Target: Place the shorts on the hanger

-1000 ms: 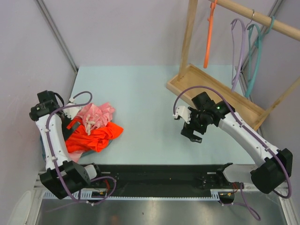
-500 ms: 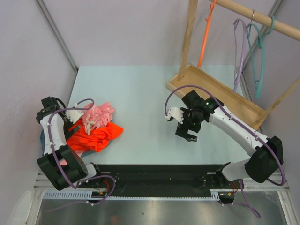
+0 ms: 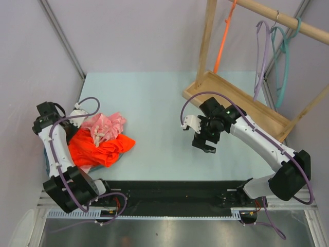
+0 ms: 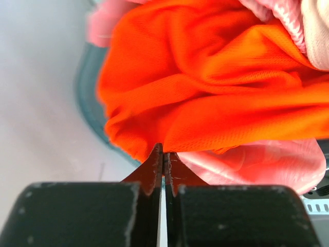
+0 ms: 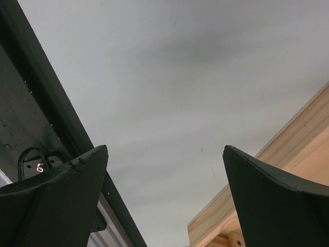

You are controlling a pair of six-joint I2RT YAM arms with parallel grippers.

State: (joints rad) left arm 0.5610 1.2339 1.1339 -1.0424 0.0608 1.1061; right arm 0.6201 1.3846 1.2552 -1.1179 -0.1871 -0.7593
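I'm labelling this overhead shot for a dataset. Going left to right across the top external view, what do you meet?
From the left: bright orange-red fabric shorts → open right end effector → thin orange plastic hanger → lilac plastic hanger → teal plastic hanger.

We had bright, even light from above in the overhead view, with only soft shadows under the arms on the table point(image 3: 154, 98). At the left wrist we saw the shorts point(image 4: 216, 98) blazing saturated, the weave crisp mid-frame and smeared at the left edge. At the right wrist, the right gripper point(image 5: 164, 149) looked dark and soft-edged against flat grey.
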